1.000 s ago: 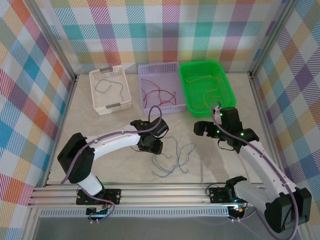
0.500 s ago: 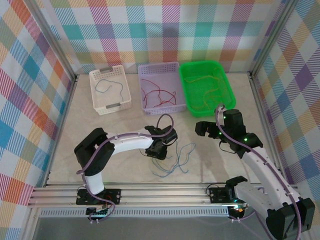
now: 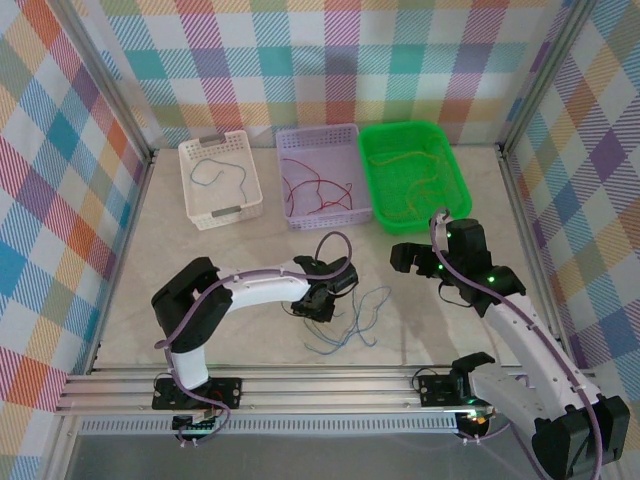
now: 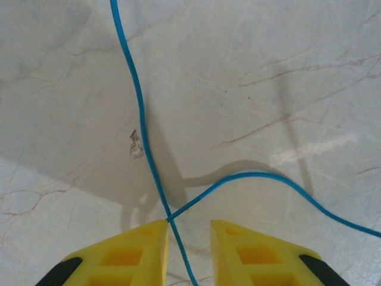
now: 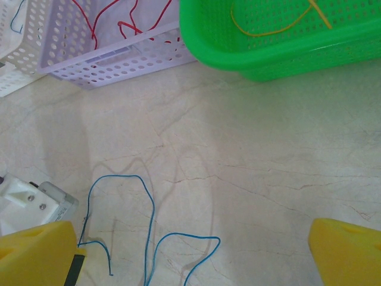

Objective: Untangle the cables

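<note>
Blue cable (image 4: 140, 113) crossed just ahead of left claw (image 4: 189, 229), fingers narrowly apart, strand between. Clean pinch needed one strand only. Right claw (image 5: 193, 247) gaped, empty.

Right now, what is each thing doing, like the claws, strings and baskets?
Thin blue wire, loose, looped, strands crossing.
Left yellow-fingered gripper, narrowly open, straddling that wire.
Right yellow-fingered gripper, wide open, empty.
White perforated plastic basket, holds another blue wire.
Purple perforated plastic basket, holds red wires.
Green perforated plastic basket, holds orange-yellow wire.

Marbled table (image 3: 200, 265), loose blue cables (image 3: 352, 318), white basket (image 3: 225, 212), purple basket (image 3: 325, 215), green basket (image 3: 458, 185) behind
</note>
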{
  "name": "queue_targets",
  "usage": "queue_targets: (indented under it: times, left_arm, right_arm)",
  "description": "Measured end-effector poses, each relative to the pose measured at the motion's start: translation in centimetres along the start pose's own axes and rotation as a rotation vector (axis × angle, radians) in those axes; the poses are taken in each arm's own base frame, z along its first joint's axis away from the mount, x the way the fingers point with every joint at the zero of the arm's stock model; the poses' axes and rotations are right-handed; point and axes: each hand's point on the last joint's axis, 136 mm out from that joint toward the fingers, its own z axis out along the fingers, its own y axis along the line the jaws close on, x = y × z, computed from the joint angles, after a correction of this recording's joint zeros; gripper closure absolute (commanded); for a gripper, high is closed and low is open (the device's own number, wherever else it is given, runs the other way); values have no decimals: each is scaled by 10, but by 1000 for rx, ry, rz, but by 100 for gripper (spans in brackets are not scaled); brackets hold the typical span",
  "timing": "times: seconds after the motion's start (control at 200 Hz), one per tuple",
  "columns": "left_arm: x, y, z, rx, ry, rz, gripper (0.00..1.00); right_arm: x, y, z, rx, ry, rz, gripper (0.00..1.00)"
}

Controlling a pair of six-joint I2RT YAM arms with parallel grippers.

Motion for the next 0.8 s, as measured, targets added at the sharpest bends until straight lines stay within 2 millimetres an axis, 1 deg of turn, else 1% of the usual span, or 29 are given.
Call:
queue_targets:
  times: [0.055, 0.1, 0.2, 0.315, 0.455, 0.64, 0.7, 0.8]
  left_arm:
    - [2, 2, -1, -17, -1, 2, 61]
    - [3, 3, -2, -28, -5, 5, 59]
    - [7, 2, -5, -38, -16, 8, 58]
    - [12, 0, -5, -45, -21, 14, 58]
    - [24, 7, 3, -68, 3, 4, 62]
    - [24, 4, 4, -53, -12, -21, 67]
    - [24, 3, 4, -47, -14, -28, 72]
    - [23, -1, 5, -35, -24, -40, 83]
  right_arm:
    - [0, 0, 0, 0, 0, 0, 0]
    - [0, 0, 0, 0, 0, 0, 0]
    - [0, 0, 0, 1, 0, 0, 0]
    - [0, 0, 0, 1, 0, 0, 0]
    - [0, -1, 0, 3, -1, 0, 0]
    - [0, -1, 0, 7, -3, 0, 0]
    - [0, -1, 0, 7, -3, 0, 0]
    - [0, -1, 0, 7, -3, 0, 0]
